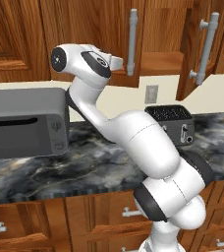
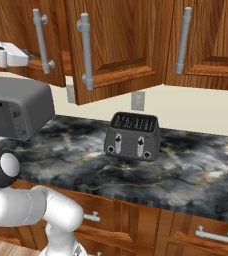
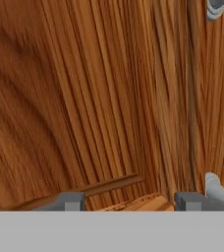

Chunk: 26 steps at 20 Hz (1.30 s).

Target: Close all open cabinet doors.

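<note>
Hand view: my gripper (image 3: 128, 201) sits right up against reddish wood grain, finger tips set apart with nothing between them. A grey bar handle (image 3: 213, 187) stands just beside the right tip.

Left base view: my arm reaches up over the counter (image 1: 60, 172) to the wall cabinets. An open door (image 1: 195, 47) hangs swung out above the toaster (image 1: 175, 123), its handle (image 1: 205, 49) facing me, and bare shelf wood shows beside it. A second door (image 1: 92, 34) with its own handle (image 1: 132, 42) is right by my wrist; I cannot tell for certain whether it is flush.

Right base view: the swung-out door (image 2: 118, 47) juts forward above the toaster (image 2: 132, 136) near the counter's back edge; the microwave (image 2: 13, 110) stands at the left end.

Handling, as I judge it:
- Door is a stiff board on hinges, moderate weight, swings freely; not fragile.
- Varnished face likely slick, so a flat push may slide.
- Best contact: outer face near the handle edge, far from the hinge, or hook the bar.
- Push steadily to avoid a slam.
</note>
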Motion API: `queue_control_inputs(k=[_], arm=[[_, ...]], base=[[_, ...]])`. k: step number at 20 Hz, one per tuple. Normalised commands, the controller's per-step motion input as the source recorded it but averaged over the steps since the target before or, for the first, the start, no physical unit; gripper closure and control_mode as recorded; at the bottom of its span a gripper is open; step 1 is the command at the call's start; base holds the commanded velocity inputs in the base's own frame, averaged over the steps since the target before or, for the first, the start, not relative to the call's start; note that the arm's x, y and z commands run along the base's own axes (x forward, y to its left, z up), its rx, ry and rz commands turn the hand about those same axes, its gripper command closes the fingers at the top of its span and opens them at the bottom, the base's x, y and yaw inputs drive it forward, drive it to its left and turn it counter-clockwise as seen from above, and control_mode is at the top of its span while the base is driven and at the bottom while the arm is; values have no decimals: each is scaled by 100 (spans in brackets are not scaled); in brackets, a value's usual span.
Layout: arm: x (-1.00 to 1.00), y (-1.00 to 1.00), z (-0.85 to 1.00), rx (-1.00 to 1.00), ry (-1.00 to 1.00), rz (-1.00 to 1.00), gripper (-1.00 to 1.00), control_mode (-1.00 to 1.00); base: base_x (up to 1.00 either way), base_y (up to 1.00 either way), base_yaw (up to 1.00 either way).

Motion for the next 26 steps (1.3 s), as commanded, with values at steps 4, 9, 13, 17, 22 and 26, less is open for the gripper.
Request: queue_control_inputs(k=[4,9,13,17,22,26], arm=[[52,-36,-4,0,0,0,-100,-100],[47,-33,-1,0,0,0,-100,-100],[39,-26,0,0,0,0,-100,-100],[34,-20,0,0,0,0,-100,-100],[12,-6,0,0,0,1,-100,-100],[-23,-4,0,2,0,0,-100,-100]], base=[[0,0,0],[0,0,0],[0,0,0],[0,0,0],[0,0,0],[0,0,0]])
